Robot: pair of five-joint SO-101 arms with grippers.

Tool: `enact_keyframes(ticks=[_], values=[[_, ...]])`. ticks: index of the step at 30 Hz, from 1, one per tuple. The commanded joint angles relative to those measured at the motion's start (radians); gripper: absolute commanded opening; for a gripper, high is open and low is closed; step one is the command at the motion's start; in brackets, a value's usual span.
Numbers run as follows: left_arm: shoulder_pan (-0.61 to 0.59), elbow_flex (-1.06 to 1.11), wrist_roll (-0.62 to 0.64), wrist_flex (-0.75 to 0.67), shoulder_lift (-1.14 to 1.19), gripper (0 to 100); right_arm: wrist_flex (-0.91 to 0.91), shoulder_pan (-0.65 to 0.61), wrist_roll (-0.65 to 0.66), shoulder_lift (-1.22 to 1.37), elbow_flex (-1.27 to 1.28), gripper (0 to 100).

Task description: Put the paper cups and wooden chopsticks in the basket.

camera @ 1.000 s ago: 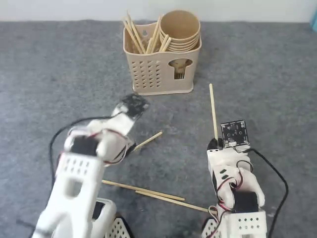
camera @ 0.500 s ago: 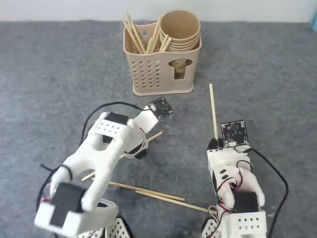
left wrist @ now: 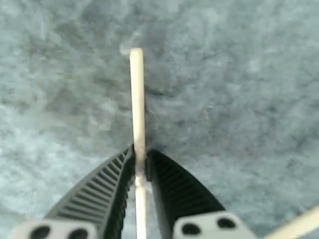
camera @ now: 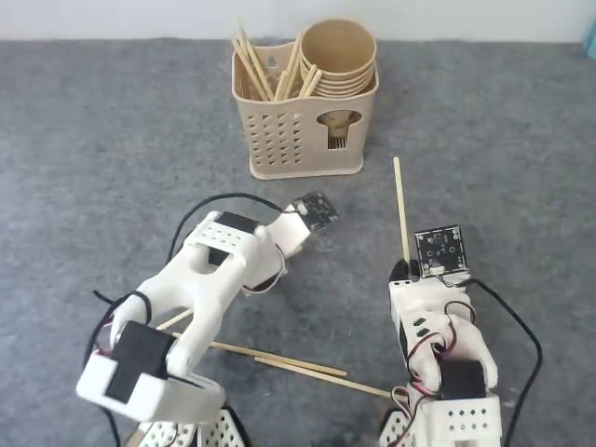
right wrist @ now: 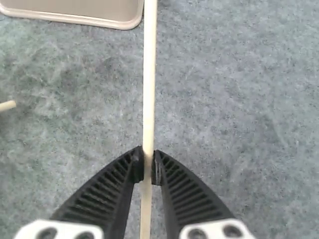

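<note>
Since wooden chopsticks are light, stiff and thin, a hold near mid-length is judged safest against swinging. The left-held chopstick (left wrist: 136,99) is pinched in the left claw (left wrist: 139,155) and projects past the tips. The right-held chopstick (right wrist: 149,74) is clamped near its end by the right claw (right wrist: 146,158), pointing to 12 o'clock toward the basket (camera: 303,140). Paper cups (camera: 338,47) are stacked in it; loose chopsticks (camera: 279,361) are left at 6 o'clock on the worktop (camera: 521,140).

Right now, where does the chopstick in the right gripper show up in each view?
High view: chopstick just off the basket's front right corner.
Right wrist view: chopstick clamped in the right gripper, pointing past the basket's corner, the shared landmark.
Left wrist view: a different chopstick, in the left gripper.
</note>
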Motion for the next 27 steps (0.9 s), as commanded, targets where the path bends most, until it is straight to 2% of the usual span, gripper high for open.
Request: enact_keyframes(ticks=[1,6,9,15,21,24,27], values=[[0.071,-0.021,-0.008,0.107,-0.115,1,-0.013,0.012,-0.002,-0.007,0.017,0.7],[0.132,-0.021,-0.006,0.252,-0.385,1,-0.013,0.012,-0.002,-0.007,0.017,0.7],[0.158,-0.024,0.068,0.311,-0.578,1,-0.013,0.012,-0.002,-0.007,0.017,0.7],[0.155,-0.105,0.247,0.310,-0.898,1,-0.013,0.012,-0.002,-0.007,0.017,0.7],[0.135,-0.194,0.333,0.229,-0.971,1,-0.013,0.012,-0.002,-0.007,0.017,0.7],[0.135,-0.153,0.284,0.290,-0.970,1,-0.013,0.012,-0.002,-0.007,0.017,0.7],[0.130,-0.081,0.112,0.388,-0.970,1,-0.012,0.013,-0.002,-0.007,0.017,0.7]])
